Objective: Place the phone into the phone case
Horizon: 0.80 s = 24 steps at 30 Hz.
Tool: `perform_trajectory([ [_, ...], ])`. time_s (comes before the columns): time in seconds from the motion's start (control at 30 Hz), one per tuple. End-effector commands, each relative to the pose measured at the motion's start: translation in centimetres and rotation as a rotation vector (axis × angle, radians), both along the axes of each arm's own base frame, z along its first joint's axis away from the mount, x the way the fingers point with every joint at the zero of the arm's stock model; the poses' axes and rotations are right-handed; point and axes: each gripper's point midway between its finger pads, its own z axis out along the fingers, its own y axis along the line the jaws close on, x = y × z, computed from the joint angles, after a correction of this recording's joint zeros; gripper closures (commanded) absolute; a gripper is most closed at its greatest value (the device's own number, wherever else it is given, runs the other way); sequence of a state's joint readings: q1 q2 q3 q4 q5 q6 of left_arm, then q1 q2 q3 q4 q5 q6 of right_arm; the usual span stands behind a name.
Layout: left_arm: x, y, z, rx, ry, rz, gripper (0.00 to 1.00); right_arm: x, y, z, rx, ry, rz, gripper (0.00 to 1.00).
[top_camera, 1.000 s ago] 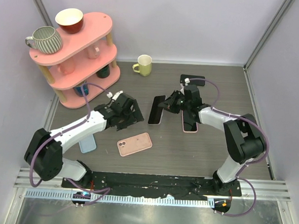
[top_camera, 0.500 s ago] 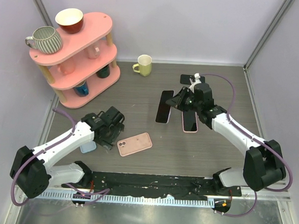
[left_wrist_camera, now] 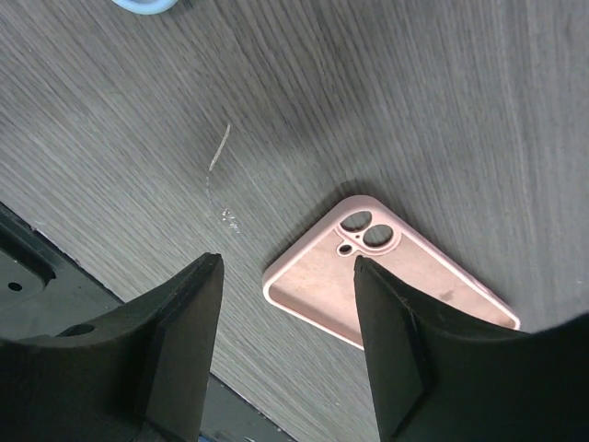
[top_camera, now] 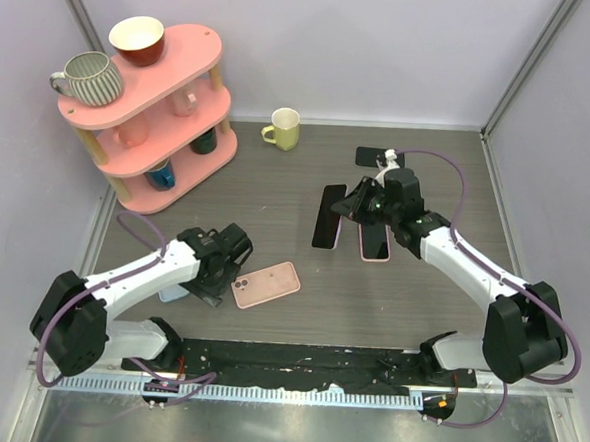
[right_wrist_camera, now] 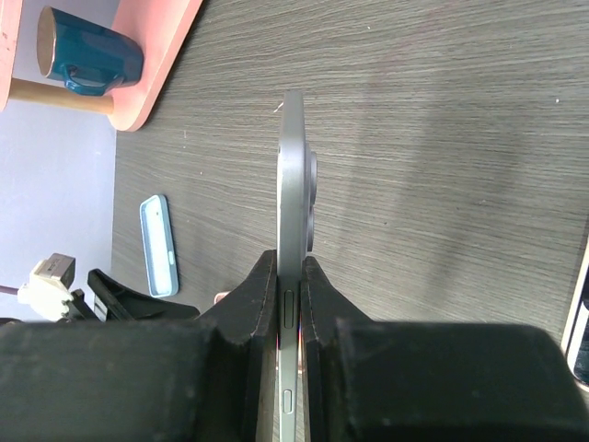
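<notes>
1. The left arm has swung back from the middle of the worktop (top_camera: 277,180) toward its near-left corner. The left pincer (left_wrist_camera: 285,276) now hangs over the left end of the case (top_camera: 266,284). Its jaws have narrowed from full width but stand apart, with nothing between them. This looks like a move to steady the case.
2. The right arm has drifted only slightly. The right pincer (right_wrist_camera: 291,276) is clamped tight on the phone (top_camera: 328,215), held up over the worktop's centre, well apart from the case. The insertion has not yet begun.
3. The phone is held tilted, its screen turned largely upward. Its long axis runs roughly from the far edge toward the near edge. Its camera bump is clear of the fingers, but which end that is cannot be told from above.
4. The case lies flat near the near edge. Its long axis runs roughly along that edge, the camera cut-out toward the left. It appears to lie hollow side up. The phone probably has to turn about a quarter-turn and tip flat before it can seat.
</notes>
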State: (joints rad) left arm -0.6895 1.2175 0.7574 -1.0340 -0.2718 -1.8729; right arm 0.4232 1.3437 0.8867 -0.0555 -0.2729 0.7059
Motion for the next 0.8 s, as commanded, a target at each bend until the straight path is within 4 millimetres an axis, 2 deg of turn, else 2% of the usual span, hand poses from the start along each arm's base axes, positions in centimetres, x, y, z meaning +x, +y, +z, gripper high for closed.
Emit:
perform_trajectory([
  [0.0, 0.3, -0.1, -0.1, 0.056, 0.000, -0.068, 0.37, 0.3, 0.0, 3.7, 0.039, -0.127, 0.001, 0.99],
  [0.07, 0.0, -0.5, -0.8, 0.047, 0.001, -0.088, 0.37, 0.3, -0.1, 3.5, 0.035, -0.127, -0.004, 0.99],
  [0.2, 1.1, -1.4, -1.5, 0.032, -0.051, -0.137, 0.37, 0.1, -0.4, 3.2, 0.026, -0.128, -0.008, 0.99],
  [0.23, 1.1, -1.5, -1.9, 0.040, -0.039, -0.159, 0.38, -0.1, -0.5, 2.6, 0.011, -0.104, -0.008, 0.99],
  [0.4, 0.0, -1.1, -3.1, 0.103, 0.077, -0.185, 0.45, -0.2, -0.7, 2.5, 0.006, -0.106, -0.012, 0.99],
  [0.5, -0.2, -0.9, -3.8, 0.128, 0.108, -0.209, 0.55, -0.3, -0.8, 2.6, 0.010, -0.112, -0.017, 0.99],
  [0.53, -0.2, -0.8, -3.9, 0.135, 0.110, -0.211, 0.64, -0.4, -0.8, 2.7, 0.008, -0.114, -0.014, 0.99],
  [0.57, 0.1, -0.6, -3.8, 0.155, 0.100, -0.228, 0.68, -0.3, -1.0, 2.9, 0.001, -0.121, -0.018, 0.99],
  [0.6, 0.5, -0.6, -3.7, 0.163, 0.083, -0.256, 0.69, -0.3, -1.0, 3.2, -0.003, -0.129, -0.020, 0.99],
  [0.7, 2.9, -0.9, -2.4, 0.219, 0.006, -0.406, 0.88, -0.4, -1.5, 3.9, -0.026, -0.146, -0.027, 0.99],
  [0.73, 3.7, -1.2, -1.9, 0.233, -0.021, -0.456, 0.97, -0.6, -1.8, 4.0, -0.038, -0.149, -0.031, 0.99],
  [0.77, 5.0, -2.0, -0.8, 0.239, -0.062, -0.513, 1.00, -0.8, -2.1, 4.7, -0.041, -0.171, -0.036, 0.99],
])
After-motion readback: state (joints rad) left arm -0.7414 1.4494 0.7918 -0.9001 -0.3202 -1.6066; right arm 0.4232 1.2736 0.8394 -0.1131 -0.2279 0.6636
